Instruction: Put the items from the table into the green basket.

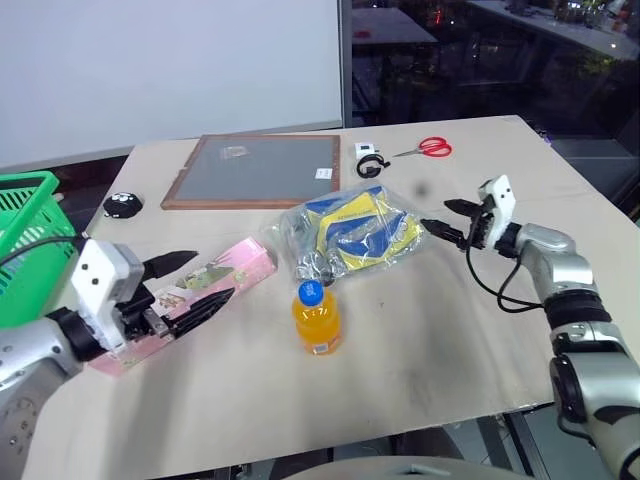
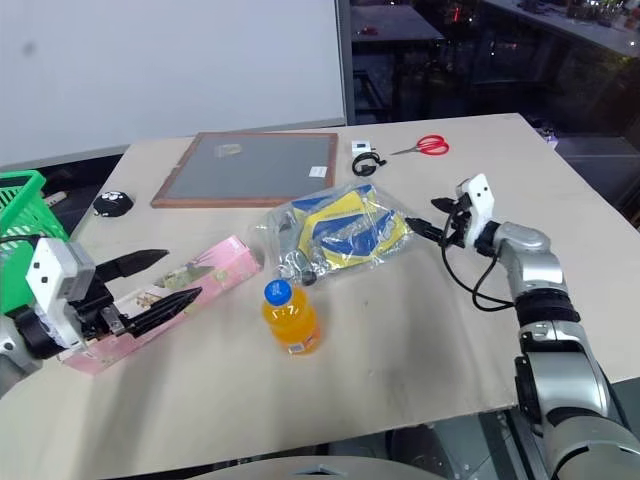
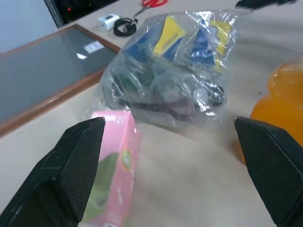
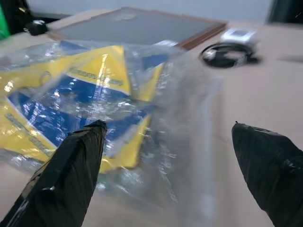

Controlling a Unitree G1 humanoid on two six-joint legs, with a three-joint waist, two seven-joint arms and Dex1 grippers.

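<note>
Right jaws face the bag
Right gripper (image 1: 447,222), jaws spread, sits just beside the crinkly bag (image 1: 345,232); left gripper (image 1: 190,285), spread, over the pink box (image 1: 215,280).

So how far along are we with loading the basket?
Nothing looks loaded yet: the pink box, the orange-drink bottle and the bag of packets all lie on the table, outside the green basket. In hand: nothing. The left gripper is open over the pink box, and the right gripper is open beside the bag. All three items are left.
</note>
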